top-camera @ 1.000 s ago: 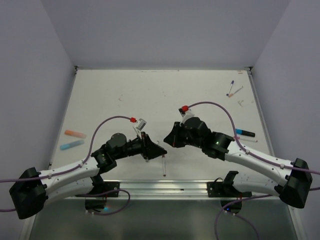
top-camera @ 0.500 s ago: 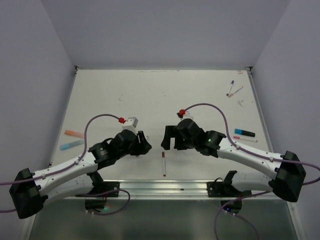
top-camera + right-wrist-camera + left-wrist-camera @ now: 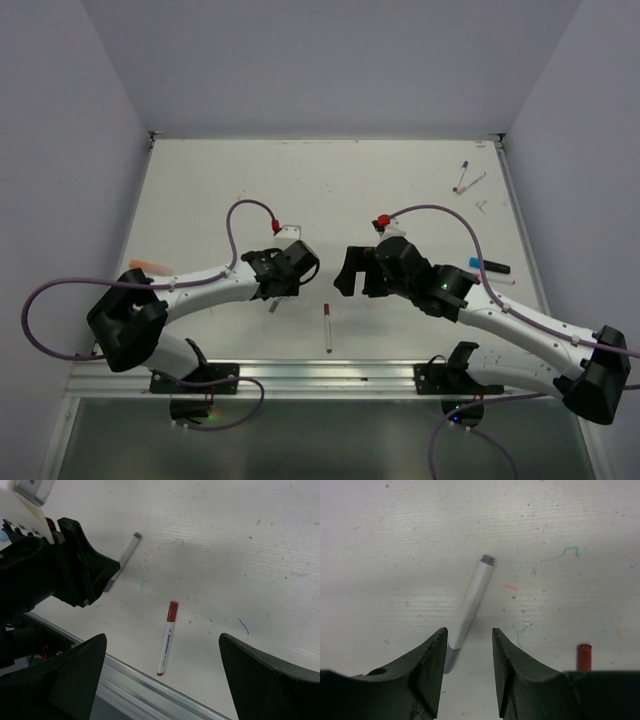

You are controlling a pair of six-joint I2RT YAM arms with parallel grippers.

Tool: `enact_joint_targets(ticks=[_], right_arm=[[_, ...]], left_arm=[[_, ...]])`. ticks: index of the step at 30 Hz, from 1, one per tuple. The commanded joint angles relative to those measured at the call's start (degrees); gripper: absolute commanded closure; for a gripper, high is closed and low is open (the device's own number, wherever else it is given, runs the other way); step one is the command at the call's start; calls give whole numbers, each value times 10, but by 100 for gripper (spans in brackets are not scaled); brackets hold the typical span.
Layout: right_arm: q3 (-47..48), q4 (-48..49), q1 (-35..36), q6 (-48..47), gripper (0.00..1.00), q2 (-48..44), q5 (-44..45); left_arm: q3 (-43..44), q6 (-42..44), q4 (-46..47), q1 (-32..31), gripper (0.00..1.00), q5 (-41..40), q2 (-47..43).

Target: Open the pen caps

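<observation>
While left gripper (image 3: pixel 468 632) straddles grey cap end of white pen (image 3: pixel 470 600), half-spread, nothing pinched, likely to anchor it | right gripper (image 3: pixel 345 280) spread wide, empty

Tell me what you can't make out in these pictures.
- Top view: the left arm partly covers the orange marker.
- Top view: the far pens are too small to tell capped from uncapped.
- Right wrist view: the red-capped pen's print is too small to read.
</observation>
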Motion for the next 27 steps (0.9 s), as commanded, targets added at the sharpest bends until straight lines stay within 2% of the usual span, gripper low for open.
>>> enact_joint_targets(ticks=[1, 4, 12, 22, 24, 27], right_arm=[[-6, -13, -7, -17, 1, -38, 26], [-8, -14, -12, -23, 1, -58, 26], [-15, -14, -12, -27, 1, -71, 12], [-27, -10, -12, -25, 1, -71, 8], [-26, -10, -12, -27, 1, -71, 8], [-26, -11, -12, -27, 1, -70, 7]], left_arm=[[22, 41, -6, 4, 57, -34, 19], [13, 68, 25, 19, 62, -6, 28], [-25, 139, 114, 60, 64, 80, 19], [-17, 156, 124, 64, 68, 124, 81], [-16, 153, 119, 64, 71, 122, 93], [-21, 149, 123, 64, 83, 130, 117]])
